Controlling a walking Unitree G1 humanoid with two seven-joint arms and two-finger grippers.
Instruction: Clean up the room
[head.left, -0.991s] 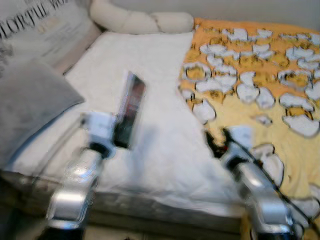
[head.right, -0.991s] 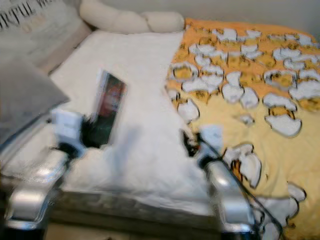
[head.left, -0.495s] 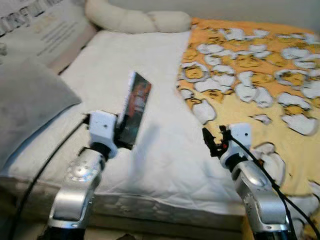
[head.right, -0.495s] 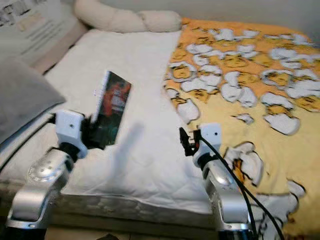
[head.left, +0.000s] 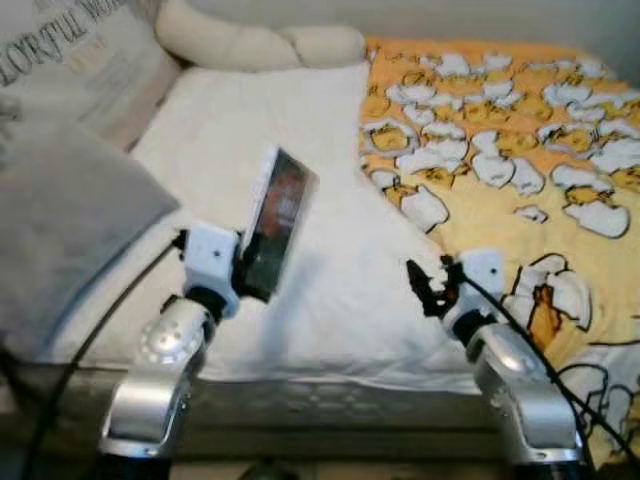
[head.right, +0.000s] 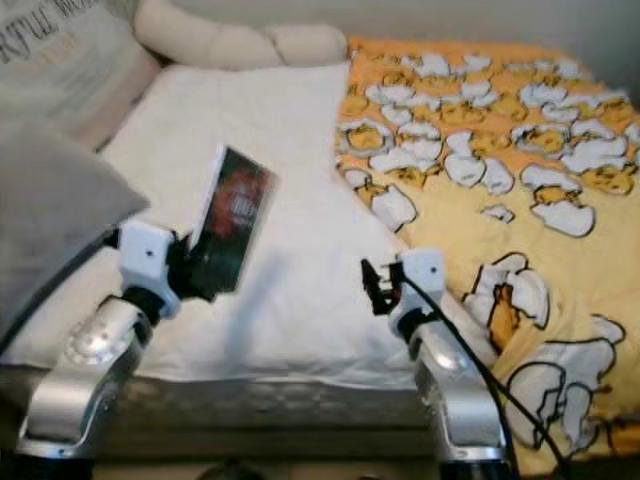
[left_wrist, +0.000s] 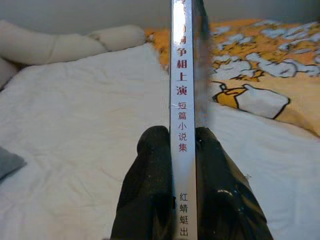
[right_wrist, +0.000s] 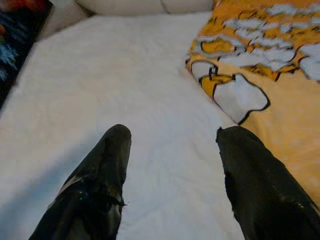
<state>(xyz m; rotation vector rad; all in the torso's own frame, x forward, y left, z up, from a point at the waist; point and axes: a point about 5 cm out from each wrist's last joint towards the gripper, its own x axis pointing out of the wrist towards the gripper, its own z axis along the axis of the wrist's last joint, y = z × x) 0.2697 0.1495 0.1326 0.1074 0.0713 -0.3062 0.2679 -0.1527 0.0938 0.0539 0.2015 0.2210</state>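
1. The step in hand looks like carrying: the left gripper (head.left: 250, 268) holds a book (head.left: 277, 222) clamped by its lower end, lifted clear above the bed (head.left: 300, 130), so a stray item has been picked up as part of tidying the room.
2. In the head view the book sits at about 10 o'clock from the centre of the picture, tilted with its top leaning toward 1 o'clock and its dark cover with red print facing the right side.
3. The left wrist view shows the book's spine (left_wrist: 182, 115), white with Chinese lettering, pinched between the two black fingers (left_wrist: 150, 195), one pressed on each side.
4. The right gripper (head.left: 425, 288) hangs at about 4 o'clock over the white sheet, close to the edge of the yellow patterned blanket (head.left: 520, 130). Its fingers (right_wrist: 100, 185) stand wide apart with nothing between them.
5. A grey pillow (head.left: 60, 220) lies at 9 o'clock, a printed cushion (head.left: 70, 50) at 11 o'clock, and a long cream bolster (head.left: 260, 45) runs along the head of the bed at 12 o'clock.
6. No basket, box, shelf or desk is visible, so no container can be reported, nor anything held in one.
7. The next move probably calls for turning away from the bed to find a proper place for the book, keeping the grip firm since the book is held only at one end and could swing or slip while walking.
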